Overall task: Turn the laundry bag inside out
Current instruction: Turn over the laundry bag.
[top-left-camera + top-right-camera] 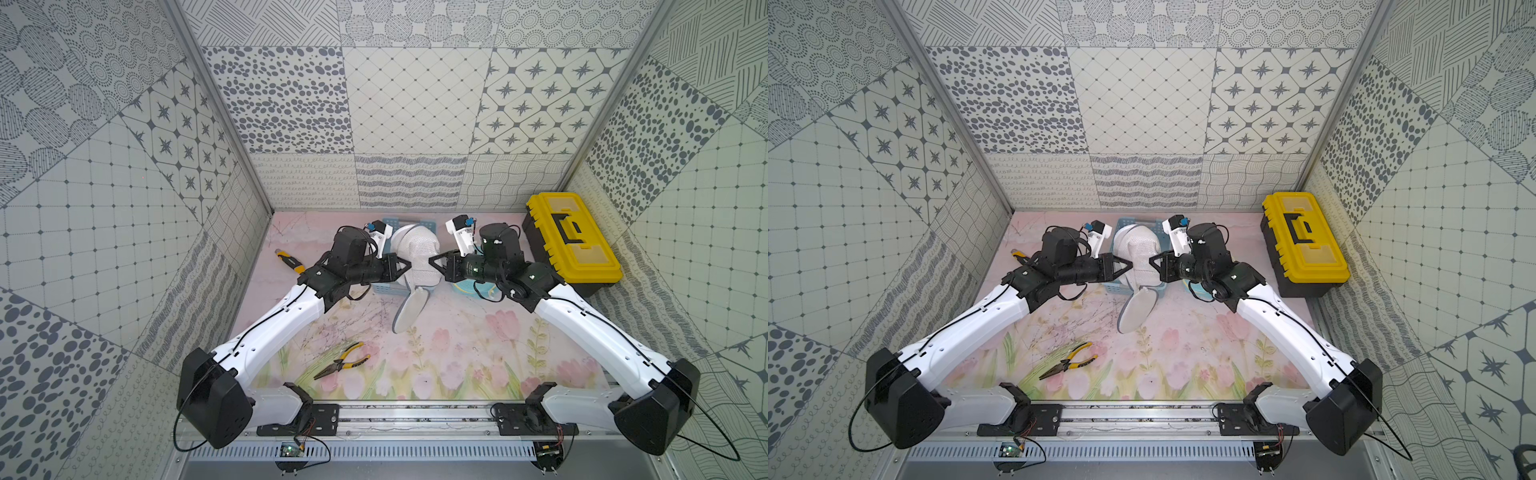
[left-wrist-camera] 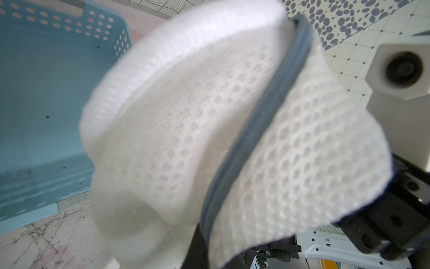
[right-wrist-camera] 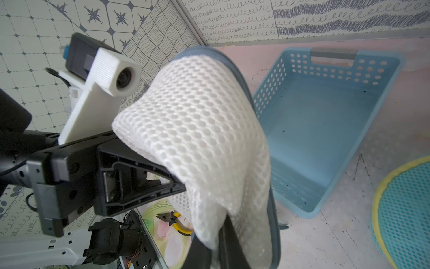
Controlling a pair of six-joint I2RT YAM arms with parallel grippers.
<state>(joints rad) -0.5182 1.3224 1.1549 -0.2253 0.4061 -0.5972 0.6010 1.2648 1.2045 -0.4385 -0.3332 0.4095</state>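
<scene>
The white mesh laundry bag with a grey zipper band hangs in the air between my two grippers, above the blue basket. One round flap of it droops down above the mat. My left gripper is shut on the bag from the left side. My right gripper is shut on the bag from the right, with mesh pinched between its dark fingers. The two grippers' tips almost meet. The mesh hides most of the left fingertips.
A blue perforated basket sits under the bag. A yellow and black toolbox stands at the back right. Yellow-handled pliers lie on the floral mat in front. A yellow-black tool lies at the left. A teal mesh bag lies under the right arm.
</scene>
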